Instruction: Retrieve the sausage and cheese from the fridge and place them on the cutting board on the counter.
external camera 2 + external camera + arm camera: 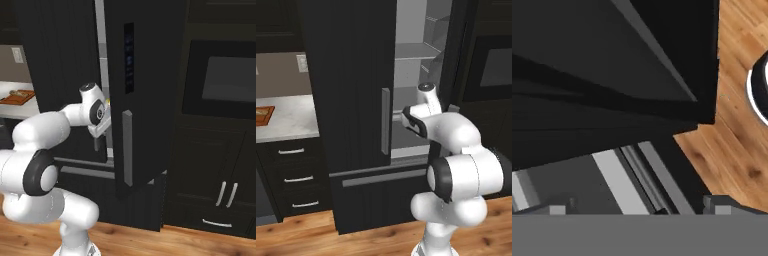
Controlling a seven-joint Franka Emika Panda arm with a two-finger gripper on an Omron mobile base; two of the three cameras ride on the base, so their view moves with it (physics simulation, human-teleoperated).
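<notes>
**Fridge door open, sausage and cheese nowhere to be spotted yet**

The fridge (356, 100) stands with its right door (145, 90) swung out, and the white arm reaches into the gap, the tool (100, 134) hanging low by the door's inner edge with its jaws spread wide and nothing between them. The pale grey shelves (416, 50) that show look bare from here; the sausage and cheese can't be picked out, so they are probably deeper in or behind the arm.

Here's the danger: that open door sits right beside the wrist. A swing to the side could well clip its edge or its long grey handle (127, 147), and a knock might push the door back onto the arm. The left door (351, 80) is shut and hems the reach in from the other side, so the opening is narrow. In the hand view the tool looks down past the black door bottom and a grey rail towards the wooden floor (737, 135), so it isn't aimed at any shelf, and a blind reach could sweep food off a ledge.

Off to the left, the cutting board (263, 115) waits on the marble tabletop (291, 117) over dark drawers (293, 177), seemingly with something already lying on it. A dark wall oven (225, 80) flanks the right.
</notes>
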